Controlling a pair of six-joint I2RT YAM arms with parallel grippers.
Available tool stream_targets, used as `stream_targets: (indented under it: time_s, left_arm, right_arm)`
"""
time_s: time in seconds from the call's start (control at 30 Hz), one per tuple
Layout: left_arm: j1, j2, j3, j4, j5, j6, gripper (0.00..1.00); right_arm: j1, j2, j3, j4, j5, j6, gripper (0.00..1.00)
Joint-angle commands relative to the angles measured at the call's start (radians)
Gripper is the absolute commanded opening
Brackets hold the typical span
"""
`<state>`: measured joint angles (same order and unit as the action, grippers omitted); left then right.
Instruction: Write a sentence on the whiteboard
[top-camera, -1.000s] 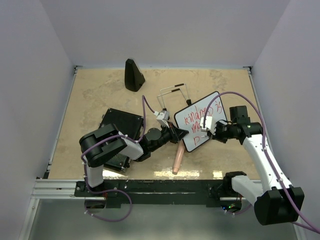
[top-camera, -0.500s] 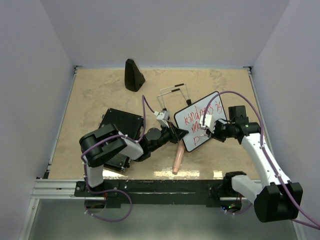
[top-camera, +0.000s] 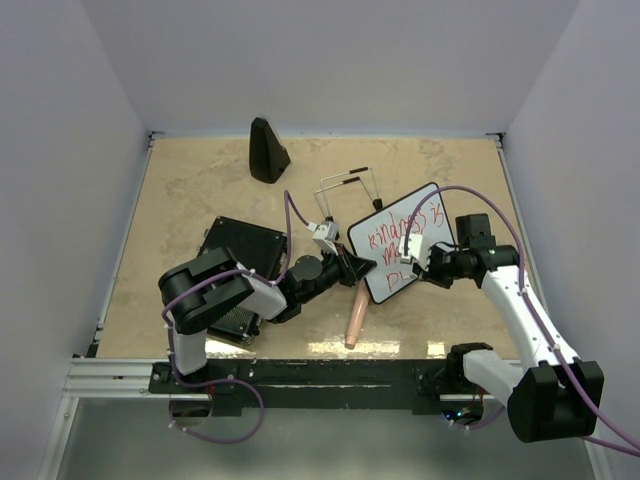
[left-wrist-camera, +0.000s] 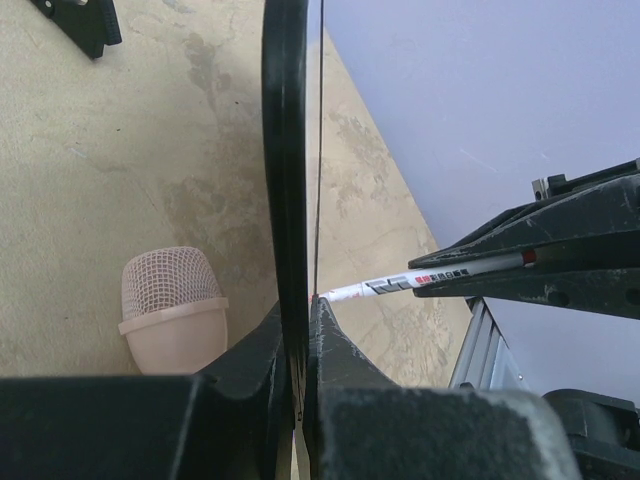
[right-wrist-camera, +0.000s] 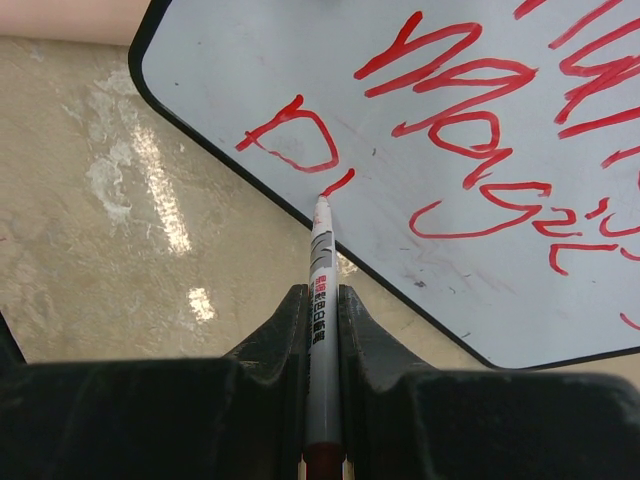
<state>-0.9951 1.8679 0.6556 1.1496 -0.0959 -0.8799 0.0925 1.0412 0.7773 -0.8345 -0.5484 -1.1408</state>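
Right wrist view showed the right pincer (right-wrist-camera: 322, 298) closed tight on a marker (right-wrist-camera: 321, 250), its tip touching the whiteboard (right-wrist-camera: 480, 130) close to the lower frame, just under red scrawl. The left pincer (left-wrist-camera: 300, 318) was clamped on the board's edge. Judged risk: a stroke might run off the frame, or marker pressure might twist the board in that thin grip. A pink mic (top-camera: 355, 318) lay just below the board. The desk (top-camera: 190, 190) was tan and mottled, the walls (top-camera: 330, 60) pale lilac.
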Motion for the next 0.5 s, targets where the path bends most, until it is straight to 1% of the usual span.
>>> stream_targets:
  time_s: [0.0, 0.23, 0.47]
  left_arm:
    - [-0.005, -0.019, 0.007, 0.127, 0.015, -0.005, 0.00]
    - [-0.005, -0.018, 0.007, 0.127, 0.013, -0.005, 0.00]
    - [-0.005, -0.019, 0.006, 0.125, 0.013, -0.004, 0.00]
  right_arm:
    - [0.000, 0.005, -0.021, -0.028, 0.011, -0.045, 0.00]
    - [0.001, 0.003, -0.012, -0.006, -0.005, -0.027, 0.00]
    - [0.000, -0.003, 0.008, 0.066, -0.013, 0.048, 0.00]
